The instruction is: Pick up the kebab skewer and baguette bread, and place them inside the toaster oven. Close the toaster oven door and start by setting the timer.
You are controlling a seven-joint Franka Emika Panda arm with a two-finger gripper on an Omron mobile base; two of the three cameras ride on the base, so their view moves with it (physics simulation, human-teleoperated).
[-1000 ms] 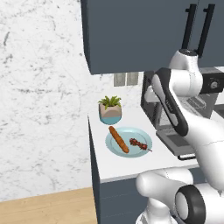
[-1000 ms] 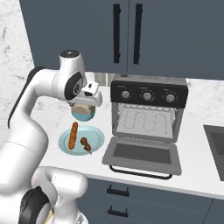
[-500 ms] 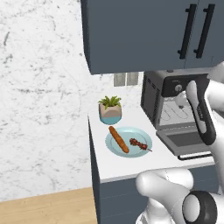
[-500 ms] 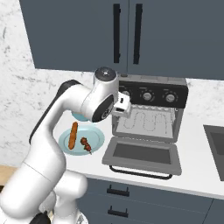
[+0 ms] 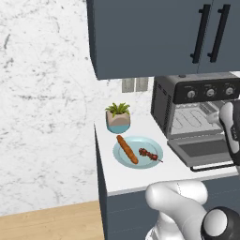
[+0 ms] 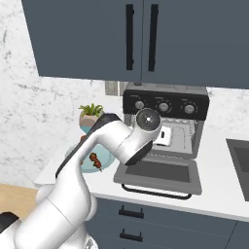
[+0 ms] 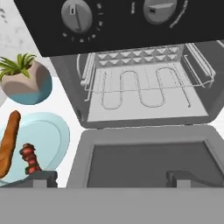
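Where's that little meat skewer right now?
In the left base view the kebab skewer lies on the pale blue plate, right of the baguette, between the potted plant and the open toaster oven.

Glossy white arm, dark joints

Skewer, baguette plated beside open oven.

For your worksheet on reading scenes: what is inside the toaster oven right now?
Inside the toaster oven, just a bare wire rack; no food. The skewer and baguette lie on the plate.
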